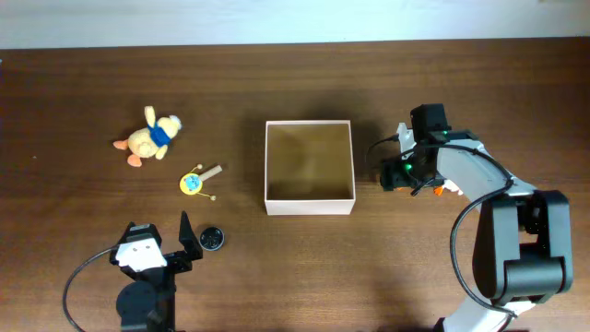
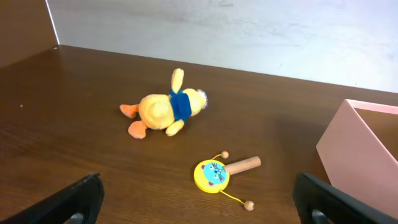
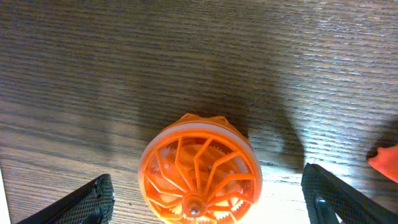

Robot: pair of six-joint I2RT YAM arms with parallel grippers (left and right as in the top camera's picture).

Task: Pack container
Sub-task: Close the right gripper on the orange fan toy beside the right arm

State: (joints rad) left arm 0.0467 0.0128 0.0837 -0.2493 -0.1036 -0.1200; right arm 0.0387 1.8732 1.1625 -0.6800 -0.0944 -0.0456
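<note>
The container (image 1: 310,202) is a square open box with pale pink walls and a tan inside, at the table's middle; its corner shows in the left wrist view (image 2: 357,146). It holds nothing. My right gripper (image 1: 410,175) hangs open just right of the box, its fingers (image 3: 208,199) on both sides of an orange wheel-shaped toy (image 3: 199,169) without touching it. My left gripper (image 1: 161,254) is open and empty at the front left (image 2: 199,202). A yellow plush duck with a blue scarf (image 1: 152,136) (image 2: 165,111) and a yellow cat-face rattle drum (image 1: 195,181) (image 2: 214,174) lie ahead of it.
A small black round disc (image 1: 212,238) lies next to the left gripper's right finger. Another orange bit (image 3: 385,160) shows at the right edge of the right wrist view. A pale wall runs along the table's far edge (image 2: 249,31).
</note>
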